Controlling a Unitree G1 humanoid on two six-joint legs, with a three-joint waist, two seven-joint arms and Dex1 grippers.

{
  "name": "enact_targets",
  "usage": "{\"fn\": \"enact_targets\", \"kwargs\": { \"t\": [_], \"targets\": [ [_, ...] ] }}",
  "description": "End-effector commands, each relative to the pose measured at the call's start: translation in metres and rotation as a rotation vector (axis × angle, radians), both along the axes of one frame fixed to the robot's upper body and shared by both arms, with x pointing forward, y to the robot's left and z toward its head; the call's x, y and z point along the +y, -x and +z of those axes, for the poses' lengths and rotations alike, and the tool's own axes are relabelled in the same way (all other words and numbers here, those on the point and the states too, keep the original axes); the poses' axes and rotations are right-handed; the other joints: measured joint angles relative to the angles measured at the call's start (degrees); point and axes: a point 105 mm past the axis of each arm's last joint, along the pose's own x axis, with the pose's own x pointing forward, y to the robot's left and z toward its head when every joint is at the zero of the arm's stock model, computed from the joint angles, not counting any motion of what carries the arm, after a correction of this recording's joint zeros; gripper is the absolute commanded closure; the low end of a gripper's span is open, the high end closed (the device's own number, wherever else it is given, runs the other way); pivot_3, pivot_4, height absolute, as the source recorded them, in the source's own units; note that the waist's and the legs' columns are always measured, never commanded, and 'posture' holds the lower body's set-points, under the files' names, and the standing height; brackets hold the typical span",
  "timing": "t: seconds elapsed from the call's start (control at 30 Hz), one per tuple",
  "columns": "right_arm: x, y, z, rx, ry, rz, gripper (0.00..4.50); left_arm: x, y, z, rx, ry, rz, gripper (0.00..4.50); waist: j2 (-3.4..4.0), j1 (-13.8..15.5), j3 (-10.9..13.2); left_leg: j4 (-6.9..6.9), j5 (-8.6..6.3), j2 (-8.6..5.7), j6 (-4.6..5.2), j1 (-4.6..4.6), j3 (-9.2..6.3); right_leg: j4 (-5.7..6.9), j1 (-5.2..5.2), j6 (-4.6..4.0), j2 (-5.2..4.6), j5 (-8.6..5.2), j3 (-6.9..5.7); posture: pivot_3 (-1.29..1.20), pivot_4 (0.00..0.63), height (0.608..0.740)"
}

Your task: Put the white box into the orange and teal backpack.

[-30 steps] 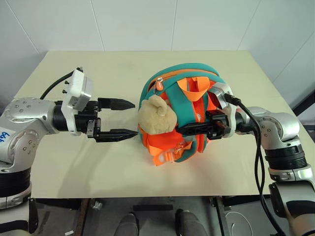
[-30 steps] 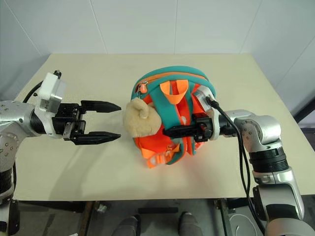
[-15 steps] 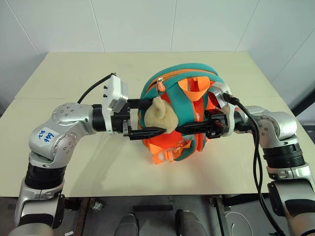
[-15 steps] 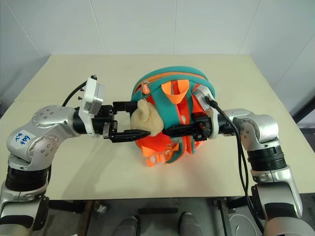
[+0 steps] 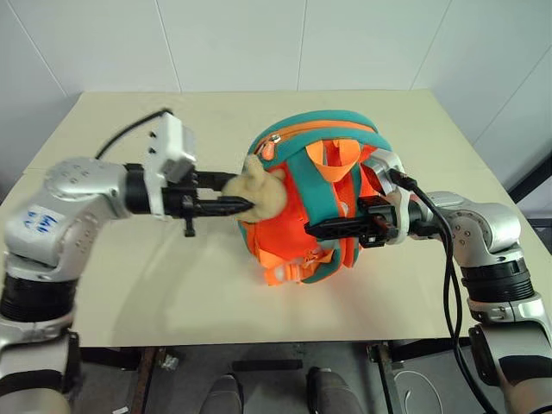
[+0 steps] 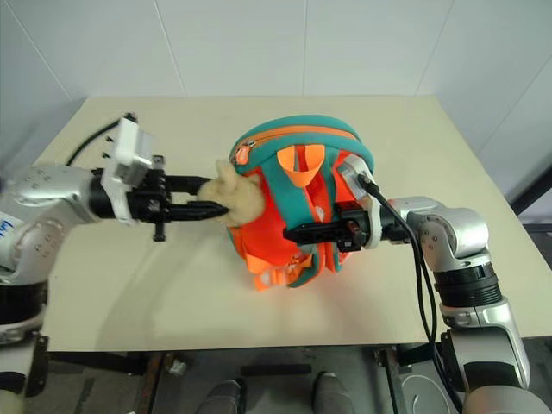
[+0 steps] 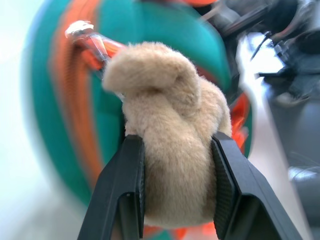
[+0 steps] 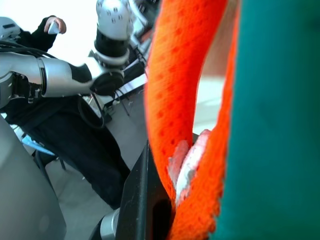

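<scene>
Cream tabletop (image 5: 129, 285) sitting against a white panelled wall (image 5: 259, 43), grey floor showing past the near edge; surface bare and matte around the load

The orange and teal backpack (image 5: 315, 203) is standing roughly at the tabletop's middle, strap side facing the camera, orange buckles hanging at its lower front

The left gripper (image 5: 237, 204) is reaching in level from the left side and clamping the small beige plush bear (image 7: 172, 145); in the left wrist view both black fingers (image 7: 125, 185) are pressing into the bear's sides, with the fur bulging between them. The bear is dangling by the orange zip pull (image 5: 267, 149) on the backpack's left flank

The right gripper (image 5: 323, 231) is coming in from the right, its fingers closed on an orange strap (image 8: 185, 90) at the backpack's front; the right wrist view is showing the mesh strap pinched against a finger (image 8: 145, 200)

The backpack's zip is in view along the top of the teal rim, and it looks closed. A person in dark clothing (image 8: 60, 130) is partly visible in the background of the right wrist view

Open room: broad bare tabletop behind the backpack and along the near edge; less at the right, where the right arm's cable (image 5: 448, 276) is looping down
</scene>
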Motion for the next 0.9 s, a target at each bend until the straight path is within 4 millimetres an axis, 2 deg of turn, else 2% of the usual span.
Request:
{"fn": "enact_targets", "kwargs": {
  "t": [0.03,0.17,0.3,0.37,0.43,0.6,0.77,0.9],
  "targets": [
    [-0.007,0.003,0.009,-0.029,-0.037,-0.029,4.48,0.025,-0.005,0.002,0.014,-0.024,0.092,3.16,0.0,0.1,0.0,0.0,-0.01,0.0,0.0,0.0,0.0,0.0,0.0,0.0,0.0,0.0,0.0,0.0,0.15,0.74],
    [-0.011,0.004,0.004,-0.022,-0.044,-0.076,4.48,0.042,-0.013,-0.023,0.107,-0.042,0.156,3.16,0.0,0.16,0.0,-0.03,-0.03,0.0,0.02,-0.01,0.0,-0.01,0.0,0.0,0.0,0.0,0.0,0.0,0.15,0.74],
    [-0.017,0.002,0.001,-0.014,-0.066,-0.146,4.48,0.051,-0.019,-0.061,0.176,-0.107,0.182,3.16,0.0,0.17,0.0,-0.05,-0.05,0.0,0.02,-0.01,0.0,-0.01,-0.01,-0.01,-0.01,0.0,-0.01,0.0,0.15,0.74],
    [-0.018,0.003,-0.002,-0.009,-0.072,-0.174,4.48,0.05,-0.022,-0.085,0.215,-0.137,0.18,3.16,0.0,0.2,0.0,-0.05,-0.05,0.0,0.02,0.0,0.0,-0.02,-0.01,-0.02,-0.01,-0.01,-0.01,0.0,0.15,0.74],
    [-0.019,0.003,-0.003,-0.007,-0.076,-0.19,4.48,0.048,-0.023,-0.099,0.238,-0.143,0.171,3.16,0.0,0.22,0.0,-0.05,-0.06,0.0,0.02,0.0,0.01,-0.02,0.0,-0.09,-0.01,-0.05,0.0,0.0,0.15,0.74],
    [-0.019,0.005,-0.009,0.036,-0.099,-0.221,4.48,0.029,-0.042,-0.153,0.374,-0.044,0.19,3.16,0.0,0.35,-0.02,0.04,-0.06,0.0,0.03,0.01,0.0,0.01,0.05,-0.12,-0.01,-0.05,-0.01,0.0,0.15,0.74],
    [-0.017,0.003,-0.013,0.047,-0.1,-0.249,4.48,0.012,-0.045,-0.166,0.372,0.026,0.159,3.16,0.03,0.82,-0.13,0.16,-0.05,-0.02,0.05,0.04,0.0,-0.15,0.21,-0.27,-0.04,0.01,-0.01,0.0,0.15,0.74],
    [-0.02,0.002,-0.009,-0.032,-0.084,-0.29,4.48,0.018,-0.035,-0.148,0.296,0.054,0.161,3.16,0.02,0.85,-0.13,0.16,0.03,-0.01,0.16,0.02,0.03,-0.48,0.28,-0.71,-0.04,0.09,-0.01,0.0,0.15,0.74]
  ]
}}
